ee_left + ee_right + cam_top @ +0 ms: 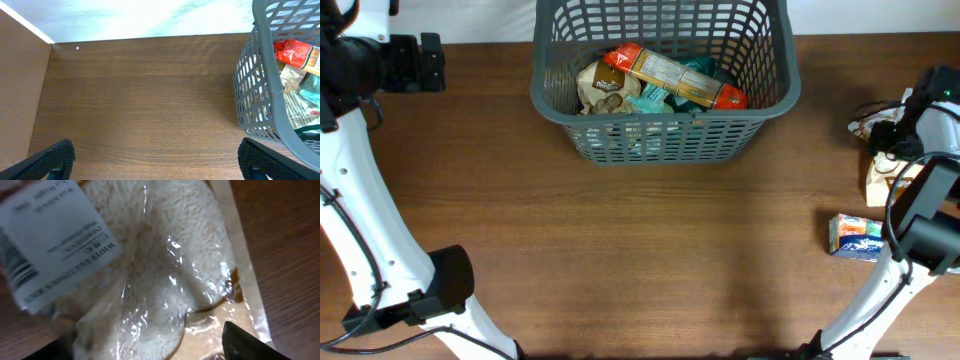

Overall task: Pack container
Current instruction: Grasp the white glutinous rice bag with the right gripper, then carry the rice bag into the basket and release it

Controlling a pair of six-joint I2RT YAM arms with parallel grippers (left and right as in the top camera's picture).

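Note:
The dark grey lattice basket (pixel 665 135) stands at the table's far middle and holds several food packets, with a long orange-ended packet (pixel 675 75) on top. Its side also shows at the right of the left wrist view (pixel 260 90). My left gripper (pixel 157 162) is open and empty over bare wood to the left of the basket; overhead it sits at the far left (pixel 420 62). My right gripper (pixel 150 350) is open, its fingers either side of a clear bag of white rice (pixel 155 260) with a white label. Overhead, it is at the right edge (pixel 892 140), over the rice bag (pixel 880 182).
A blue and white packet (pixel 855 237) lies on the table near the right arm's base. My right arm's own cables (pixel 870 122) show at the far right. The wall and the table's left side panel (pixel 20 90) border the left gripper's area.

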